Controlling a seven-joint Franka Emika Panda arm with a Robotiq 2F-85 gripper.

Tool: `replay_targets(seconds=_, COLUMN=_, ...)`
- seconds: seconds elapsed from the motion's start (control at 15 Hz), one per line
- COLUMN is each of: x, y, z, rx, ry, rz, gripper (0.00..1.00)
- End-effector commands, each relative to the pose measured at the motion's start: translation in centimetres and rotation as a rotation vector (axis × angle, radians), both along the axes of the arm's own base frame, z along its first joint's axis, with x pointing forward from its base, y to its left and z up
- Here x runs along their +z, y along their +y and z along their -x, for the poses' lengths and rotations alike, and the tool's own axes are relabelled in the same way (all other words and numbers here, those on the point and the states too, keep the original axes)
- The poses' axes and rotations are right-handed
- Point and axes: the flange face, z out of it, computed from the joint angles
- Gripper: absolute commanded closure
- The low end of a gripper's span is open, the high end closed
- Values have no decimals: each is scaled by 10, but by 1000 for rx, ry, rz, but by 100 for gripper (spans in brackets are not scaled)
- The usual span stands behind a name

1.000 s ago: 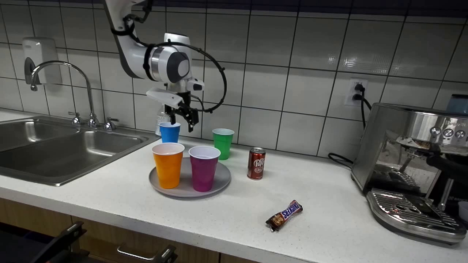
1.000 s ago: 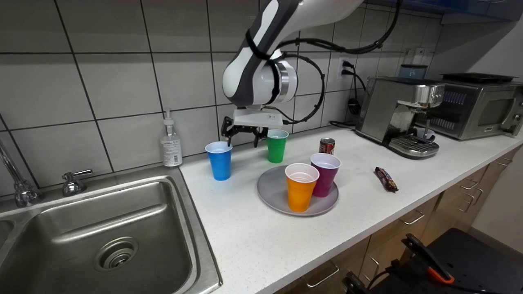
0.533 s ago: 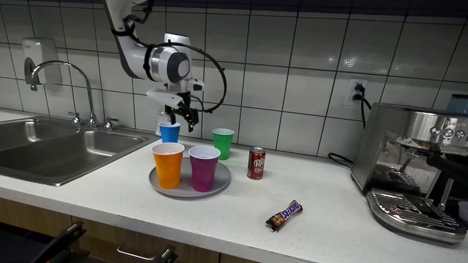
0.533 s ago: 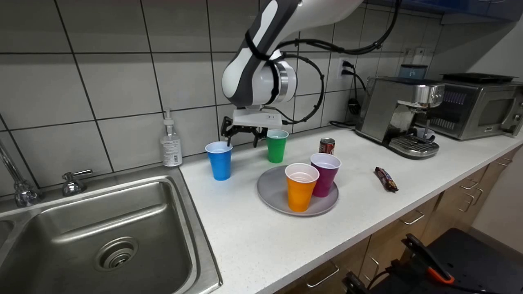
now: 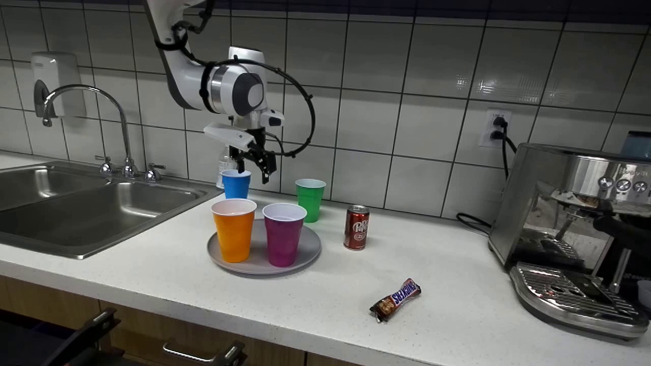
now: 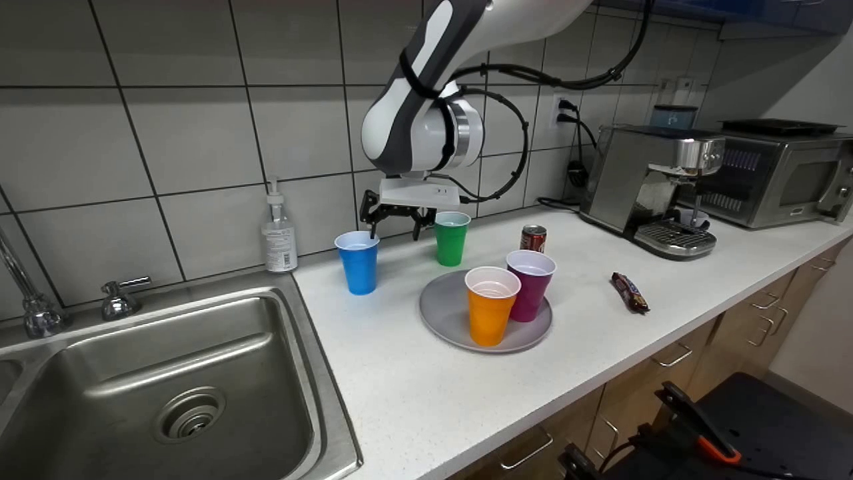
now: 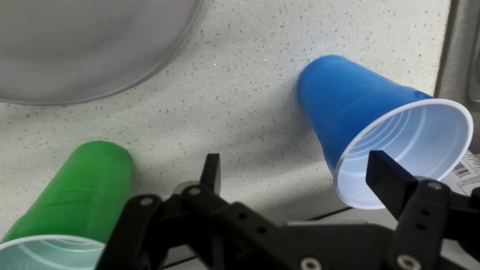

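Note:
My gripper (image 7: 294,159) is open and empty, above the back of the counter near the wall; it shows in both exterior views (image 5: 253,175) (image 6: 394,235). Its nearest things are a blue cup (image 6: 360,267) and a green cup (image 6: 451,240), both upright. In the wrist view the right finger overlaps the mouth of the blue cup (image 7: 341,101); contact cannot be told. The green cup (image 7: 90,187) is at lower left there, partly behind the left finger. An orange cup (image 5: 234,234) and a purple cup (image 5: 284,239) stand on a grey plate (image 5: 307,256).
A soda can (image 5: 356,227) stands right of the plate and a Snickers bar (image 5: 395,300) lies nearer the counter's front edge. A steel sink (image 6: 313,373) and a soap bottle (image 6: 278,240) are at left, a coffee machine (image 6: 640,180) at right. The tiled wall is close behind.

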Motion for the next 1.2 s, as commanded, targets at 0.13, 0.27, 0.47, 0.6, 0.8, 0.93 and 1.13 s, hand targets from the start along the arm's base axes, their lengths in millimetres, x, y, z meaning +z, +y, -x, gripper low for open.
replay_targets(seconds=0.13, x=0, y=0, z=0, rx=1, ry=1, rz=0, gripper=0)
replay_targets(seconds=0.27, x=0, y=0, z=-1, rx=1, ry=1, rz=0, gripper=0)
replay_targets(seconds=0.47, x=11, y=4, z=-3, rx=-1, ry=-22, rz=-10, gripper=0)
replay_targets(seconds=0.6, x=20, y=4, z=-6, rx=-13, ry=-33, rz=-14, gripper=0)
replay_targets(seconds=0.8, x=28, y=6, z=-9, rx=-11, ry=-47, rz=-19, gripper=0)
replay_targets(seconds=0.93, x=28, y=6, z=-12, rx=-11, ry=-46, rz=-17, gripper=0)
replay_targets(seconds=1.13, x=29, y=8, z=-17, rx=-5, ry=-39, rz=-24, gripper=0)
